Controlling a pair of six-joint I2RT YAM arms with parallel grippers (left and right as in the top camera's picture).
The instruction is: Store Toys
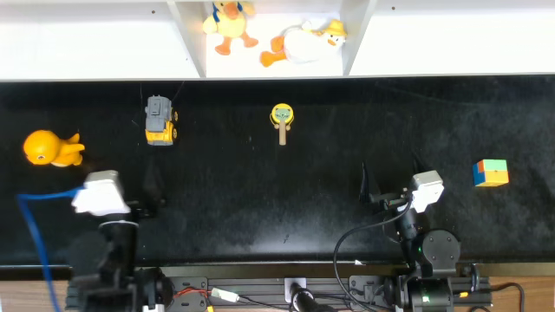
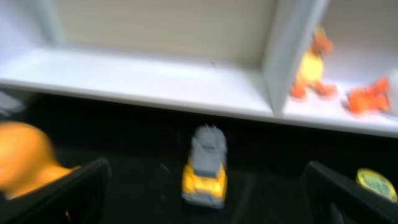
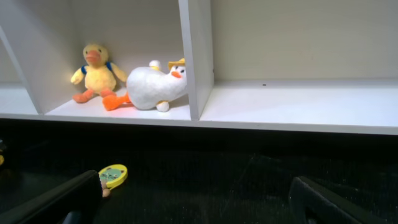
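Observation:
A yellow and grey toy truck [image 1: 160,120] stands on the black table, ahead of my left gripper [image 1: 149,194], which is open and holds nothing; the truck [image 2: 206,167] sits between the spread fingers but farther off. An orange duck toy [image 1: 50,148] lies at the far left [image 2: 25,158]. A small yellow-green toy with a wooden handle [image 1: 282,120] lies mid-table [image 3: 112,177]. A multicoloured cube [image 1: 490,172] rests at the right. My right gripper [image 1: 388,184] is open and empty near the front right. A yellow plush duck [image 3: 95,73] and a white plush duck [image 3: 155,87] sit in the middle shelf compartment.
A white shelf unit [image 1: 95,52] runs along the back edge, with bare compartments left [image 2: 143,78] and right [image 3: 298,106] of the middle one. A blue cable [image 1: 35,230] hangs by the left arm.

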